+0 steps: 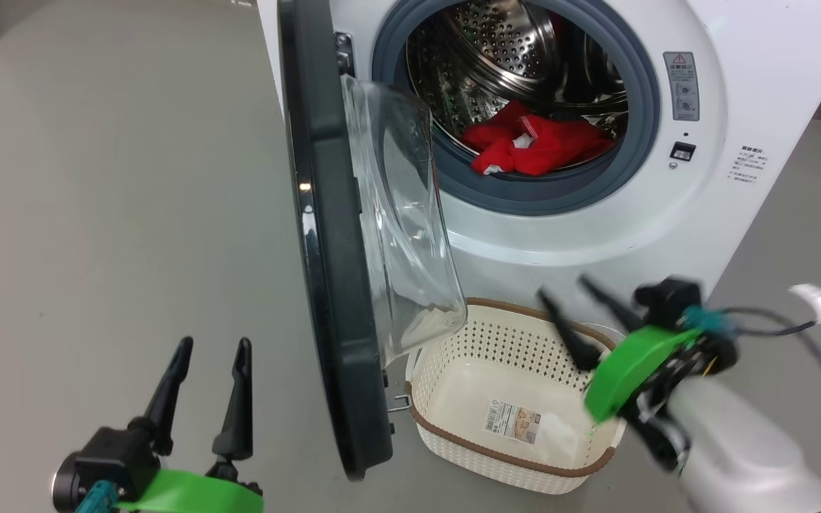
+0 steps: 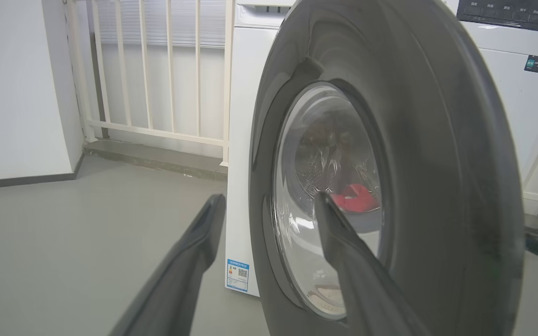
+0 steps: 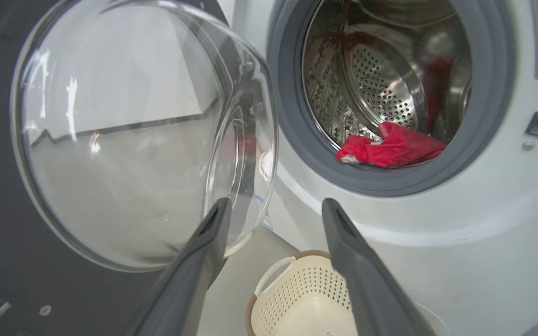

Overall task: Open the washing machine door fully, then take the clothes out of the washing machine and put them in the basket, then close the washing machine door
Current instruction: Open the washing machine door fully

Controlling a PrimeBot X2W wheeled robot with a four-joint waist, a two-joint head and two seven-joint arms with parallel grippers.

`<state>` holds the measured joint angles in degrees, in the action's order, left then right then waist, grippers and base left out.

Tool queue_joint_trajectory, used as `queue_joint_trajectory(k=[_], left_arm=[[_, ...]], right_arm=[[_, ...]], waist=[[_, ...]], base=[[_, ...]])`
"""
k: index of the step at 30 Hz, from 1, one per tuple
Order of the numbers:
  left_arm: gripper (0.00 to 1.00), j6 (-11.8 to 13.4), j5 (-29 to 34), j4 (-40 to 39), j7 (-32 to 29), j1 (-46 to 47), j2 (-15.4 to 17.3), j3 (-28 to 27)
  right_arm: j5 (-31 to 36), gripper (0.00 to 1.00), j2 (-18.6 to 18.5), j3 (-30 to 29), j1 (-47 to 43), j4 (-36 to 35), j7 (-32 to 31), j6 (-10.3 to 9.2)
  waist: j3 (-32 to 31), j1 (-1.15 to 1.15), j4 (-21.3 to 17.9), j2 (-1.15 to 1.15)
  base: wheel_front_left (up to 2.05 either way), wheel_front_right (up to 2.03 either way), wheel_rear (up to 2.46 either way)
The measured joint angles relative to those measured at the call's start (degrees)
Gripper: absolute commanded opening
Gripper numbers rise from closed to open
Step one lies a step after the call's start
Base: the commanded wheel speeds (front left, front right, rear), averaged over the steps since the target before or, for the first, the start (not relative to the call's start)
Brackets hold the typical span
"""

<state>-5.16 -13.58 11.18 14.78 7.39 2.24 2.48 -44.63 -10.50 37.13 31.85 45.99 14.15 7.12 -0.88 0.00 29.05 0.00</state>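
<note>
The clothes [image 1: 535, 146] lie in a red heap at the front lip of the drum, ahead of and above my right pincer [image 1: 564, 286], well apart from its tips. That pincer is spread wide and holds nothing, and it hangs over the far right rim of the basket [image 1: 517, 335], which sits on the floor in front of the washing machine [image 1: 738, 85]. The washing machine door [image 1: 332, 285] stands open edge-on between my two pincers. My left pincer [image 1: 214, 343], also spread and empty, faces its outer side.
</note>
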Motion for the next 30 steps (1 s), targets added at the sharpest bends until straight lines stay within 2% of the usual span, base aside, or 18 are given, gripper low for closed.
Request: queue_joint_trajectory(k=[3,6,9,11,18,24,30], left_arm=[[1.00,-0.01,-0.01,-0.02,0.00,-0.61,0.01,-0.26],[1.00,-0.01,-0.01,-0.21,0.00,-0.60,0.02,-0.32],[1.00,-0.01,-0.01,-0.30,0.00,-0.61,0.02,-0.30],[1.00,-0.01,-0.01,-0.37,0.00,-0.62,0.02,-0.31],[1.00,-0.01,-0.01,-0.98,0.00,-0.67,0.03,-0.26],[1.00,-0.01,-0.02,-1.11,0.00,-0.70,0.02,-0.30],[1.00,-0.01,-0.02,-1.05,-0.01,-0.70,0.02,-0.38]], right_arm=[[10.10,1.00,0.94,-12.15,-1.24,-3.38,0.09,0.00],[20.54,1.00,3.56,-23.81,-6.83,-9.45,0.33,0.00],[28.31,1.00,6.64,-31.64,-13.02,-16.53,0.46,0.00],[31.53,1.00,7.44,-34.97,-15.58,-21.00,0.48,0.00],[31.07,1.00,7.57,-36.50,-21.86,-28.95,0.49,0.00],[30.49,1.00,7.60,-36.43,-25.92,-29.98,0.48,0.00],[29.74,1.00,7.59,-36.13,-25.97,-30.39,0.48,0.00]], waist=[[-0.01,0.00,-0.27,0.00],[-0.12,0.00,-0.37,0.00],[-0.24,0.00,-0.40,0.00],[-0.28,0.00,-0.47,0.00],[-0.27,0.00,-0.31,0.00],[-0.19,0.00,-0.27,0.00],[-0.31,0.00,-0.57,0.00]], base=[[0.00,0.00,0.00],[0.00,0.00,0.00],[0.00,0.00,0.00],[0.00,0.00,0.00],[0.00,0.00,0.00],[0.00,0.00,0.00],[0.00,0.00,0.00]])
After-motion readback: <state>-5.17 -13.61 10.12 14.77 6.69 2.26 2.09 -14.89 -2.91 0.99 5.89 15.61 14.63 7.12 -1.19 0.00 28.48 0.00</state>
